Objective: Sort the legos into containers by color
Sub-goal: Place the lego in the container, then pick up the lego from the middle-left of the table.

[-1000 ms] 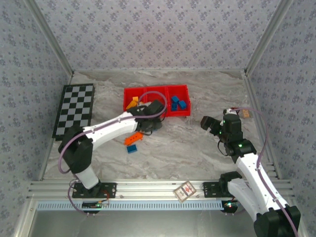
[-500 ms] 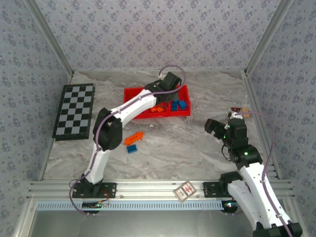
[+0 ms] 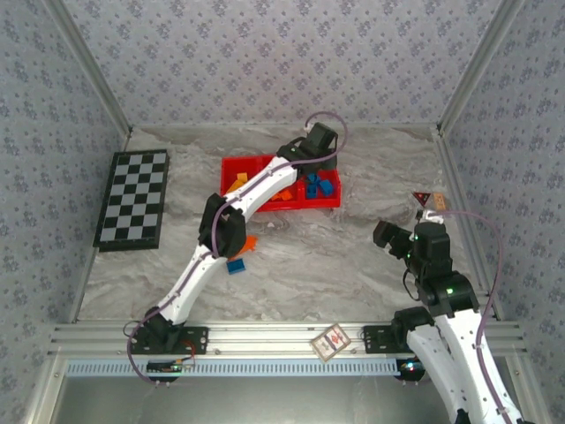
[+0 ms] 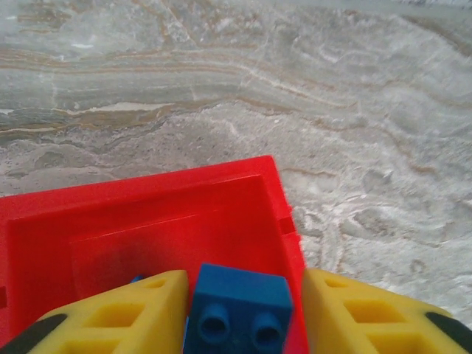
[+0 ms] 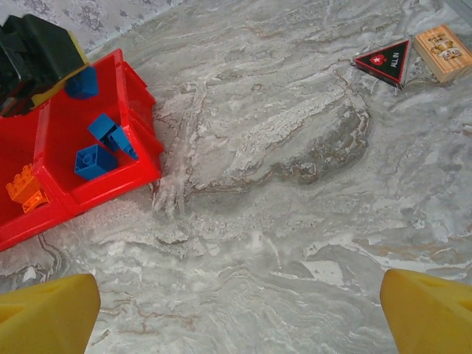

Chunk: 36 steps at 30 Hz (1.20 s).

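Blue brick (image 4: 240,308) sits between left gripper (image 4: 243,289) fingers above red tray (image 4: 147,221), clamping unclear; right gripper (image 5: 237,286) jaws stand wide apart

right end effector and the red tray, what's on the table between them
Nothing: in the right wrist view the marble table between the right end effector and the red tray is bare.

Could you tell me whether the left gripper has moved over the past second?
Yes. The left gripper has gone from the red tray's near edge to above its right-hand compartment.
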Motion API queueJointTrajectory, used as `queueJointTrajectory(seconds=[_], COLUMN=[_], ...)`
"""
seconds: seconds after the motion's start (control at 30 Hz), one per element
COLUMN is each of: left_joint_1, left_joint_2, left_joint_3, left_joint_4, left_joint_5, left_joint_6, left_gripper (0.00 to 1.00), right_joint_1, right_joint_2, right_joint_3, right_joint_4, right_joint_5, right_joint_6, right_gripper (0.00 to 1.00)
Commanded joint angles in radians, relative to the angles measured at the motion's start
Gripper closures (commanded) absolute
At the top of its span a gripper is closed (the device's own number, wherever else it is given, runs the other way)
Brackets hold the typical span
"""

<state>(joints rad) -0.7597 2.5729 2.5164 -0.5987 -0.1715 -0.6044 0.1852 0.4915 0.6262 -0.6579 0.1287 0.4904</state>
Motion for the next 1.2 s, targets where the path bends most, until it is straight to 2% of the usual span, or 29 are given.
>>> queueJointTrajectory(seconds=[0.0, 0.3, 0.5, 0.6, 0.7, 0.8, 0.83, 0.93, 1.03, 1.17], left_joint_1=[0.012, 0.021, 0.002, -0.009, -0.018, -0.029, -0.032, -0.038, -0.066, -0.118], left_joint_2=[0.019, -0.023, -0.171, -0.298, -0.459, -0.631, -0.686, -0.827, -0.940, -1.030], left_joint_3=[0.051, 0.049, -0.049, -0.214, -0.473, -0.740, -0.812, -0.993, -1.123, -1.282], left_joint_4=[-0.009, -0.023, -0.058, -0.056, 0.025, 0.095, 0.104, 0.087, -0.004, -0.125], left_joint_5=[0.020, 0.046, 0.022, -0.023, -0.060, -0.143, -0.169, -0.224, -0.289, -0.282], left_joint_6=[0.006, 0.048, 0.114, 0.108, 0.093, 0.058, 0.038, -0.032, -0.115, -0.234], left_gripper=[0.51, 0.46, 0.40, 0.33, 0.24, 0.03, 0.01, 0.00, 0.00, 0.01], right_joint_1=[-0.005, -0.006, -0.005, -0.007, -0.006, -0.007, -0.007, -0.008, -0.009, -0.009], right_joint_2=[-0.014, -0.015, -0.015, -0.006, 0.020, 0.057, 0.070, 0.105, 0.141, 0.196], right_joint_3=[0.024, 0.013, -0.004, -0.020, -0.036, -0.046, -0.050, -0.074, -0.097, -0.097], right_joint_4=[-0.039, -0.022, 0.010, 0.045, 0.090, 0.115, 0.123, 0.164, 0.219, 0.261], right_joint_5=[0.019, 0.015, -0.030, -0.044, -0.068, -0.088, -0.086, -0.101, -0.115, -0.125], right_joint_6=[-0.016, -0.012, -0.003, 0.003, 0.007, 0.006, 0.005, 0.001, -0.002, -0.012], right_gripper=[0.00, 0.00, 0.00, 0.00, 0.00, 0.00, 0.00, 0.00, 0.00, 0.00])
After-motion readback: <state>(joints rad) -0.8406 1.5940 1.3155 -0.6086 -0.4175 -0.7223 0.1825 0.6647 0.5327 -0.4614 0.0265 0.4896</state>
